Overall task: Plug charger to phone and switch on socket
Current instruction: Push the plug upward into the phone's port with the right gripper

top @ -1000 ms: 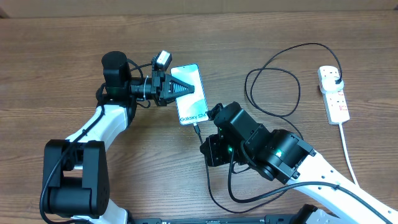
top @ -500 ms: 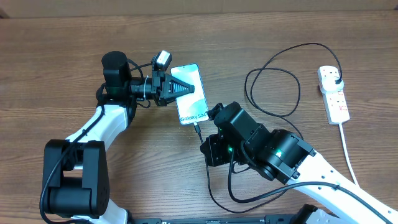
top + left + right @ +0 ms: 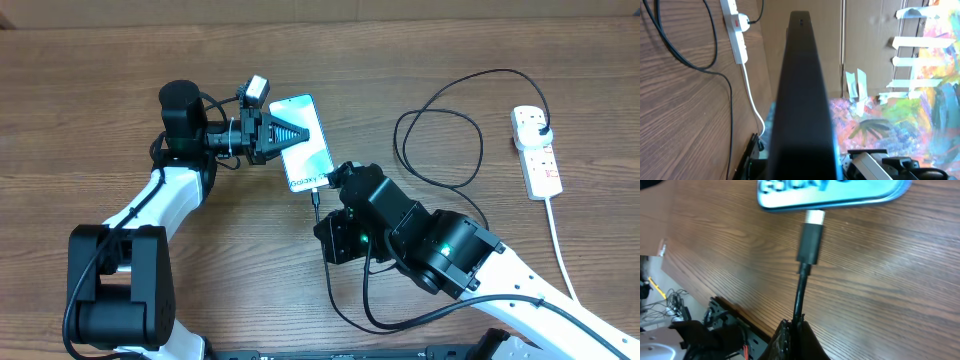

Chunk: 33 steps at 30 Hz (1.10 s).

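Above the brown wood-grain tabletop (image 3: 120, 70) is a slim, dark-edged smartphone (image 3: 312, 150) with a glowing cyan screen near its middle, clenched in the left gripper (image 3: 283, 135). Dark screen lettering reads "Galaxy"; the rest is hidden by the right arm. The right gripper (image 3: 795, 330) is clamped on the thin black charger cable (image 3: 801, 292), whose silver connector tip (image 3: 815, 217) touches the smartphone's lower edge. Far right lies a long white power strip (image 3: 540, 160) with red switch markings, and a white plug head (image 3: 541, 128) is seated in it.
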{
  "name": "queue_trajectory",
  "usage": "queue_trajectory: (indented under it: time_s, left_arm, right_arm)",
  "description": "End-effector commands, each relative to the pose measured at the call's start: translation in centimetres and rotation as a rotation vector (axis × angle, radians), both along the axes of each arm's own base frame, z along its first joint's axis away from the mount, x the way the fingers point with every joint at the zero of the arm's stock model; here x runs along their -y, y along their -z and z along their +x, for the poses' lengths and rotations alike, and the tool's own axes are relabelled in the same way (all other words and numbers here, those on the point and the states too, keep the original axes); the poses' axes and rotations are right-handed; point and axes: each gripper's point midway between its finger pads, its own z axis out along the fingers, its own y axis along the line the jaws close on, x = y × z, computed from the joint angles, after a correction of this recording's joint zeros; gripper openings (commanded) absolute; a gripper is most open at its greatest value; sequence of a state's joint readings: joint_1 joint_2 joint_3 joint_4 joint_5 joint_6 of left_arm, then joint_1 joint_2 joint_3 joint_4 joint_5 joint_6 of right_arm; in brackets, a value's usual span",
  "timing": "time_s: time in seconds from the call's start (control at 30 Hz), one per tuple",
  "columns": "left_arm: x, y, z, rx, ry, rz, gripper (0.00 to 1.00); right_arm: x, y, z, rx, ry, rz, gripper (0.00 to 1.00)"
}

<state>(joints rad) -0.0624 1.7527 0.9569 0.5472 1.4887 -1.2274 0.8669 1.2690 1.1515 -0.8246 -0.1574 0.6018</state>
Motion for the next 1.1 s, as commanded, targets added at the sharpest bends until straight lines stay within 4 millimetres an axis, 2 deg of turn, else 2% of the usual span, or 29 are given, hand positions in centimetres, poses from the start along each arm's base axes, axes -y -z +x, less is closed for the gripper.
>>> queue_trajectory:
  time_s: [0.0, 0.17, 0.37, 0.57, 0.73, 1.07]
  left_arm:
    - [0.4, -1.0, -1.3, 0.031, 0.093, -0.022, 0.04]
    - [0.3, -1.0, -1.4, 0.031, 0.100, -0.023, 0.04]
    - [0.3, -1.0, -1.4, 0.032, 0.100, -0.023, 0.04]
    - [0.3, -1.0, -1.4, 0.032, 0.100, -0.023, 0.04]
    - [0.4, -1.0, -1.5, 0.039, 0.101, -0.024, 0.04]
    - [0.4, -1.0, -1.5, 0.113, 0.101, -0.026, 0.04]
  right_arm:
    - [0.1, -1.0, 2.1, 0.093, 0.055, 0.010, 0.04]
    - [1.0, -0.9, 3.1, 0.134, 0.104, -0.030, 0.04]
    - [2.4, 0.7, 3.7, 0.142, 0.144, -0.132, 0.04]
    - [2.0, 1.5, 4.0, 0.136, 0.130, -0.149, 0.04]
    - [1.3, 1.1, 4.3, 0.154, 0.125, -0.120, 0.04]
    - [1.3, 0.9, 4.3, 0.155, 0.124, -0.117, 0.04]
